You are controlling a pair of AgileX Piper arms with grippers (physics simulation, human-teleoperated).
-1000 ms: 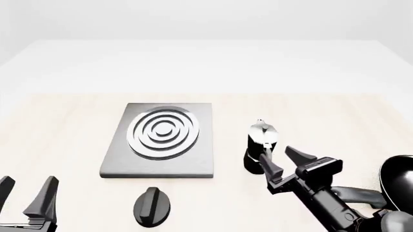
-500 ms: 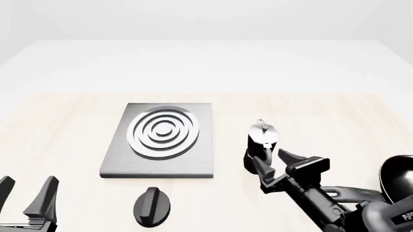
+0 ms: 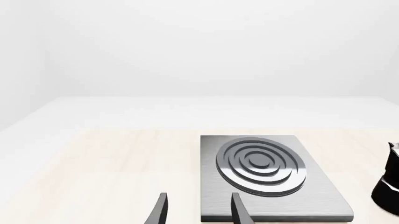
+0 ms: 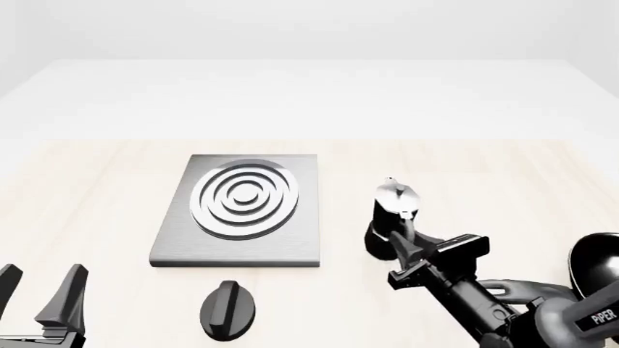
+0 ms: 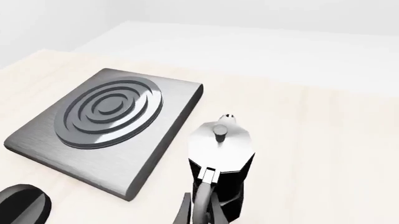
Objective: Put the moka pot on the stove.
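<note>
Moka pot [image 4: 392, 217] is sitting on the table just right of the stove [image 4: 242, 212], not yet on it, so the lift and transfer are left. The right gripper [image 4: 416, 250] is pressing in at the pot's handle with its fingers drawn narrow, seemingly clamping it, though contact is hard to confirm. The left gripper [image 4: 39, 290] is resting spread apart, empty, well away.

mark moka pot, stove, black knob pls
moka pot [image 4: 395, 197]: front view, on its silver lid.
stove [image 4: 242, 196]: front view, on the burner rings.
black knob [image 4: 228, 309]: front view, on its centre ridge.
</note>
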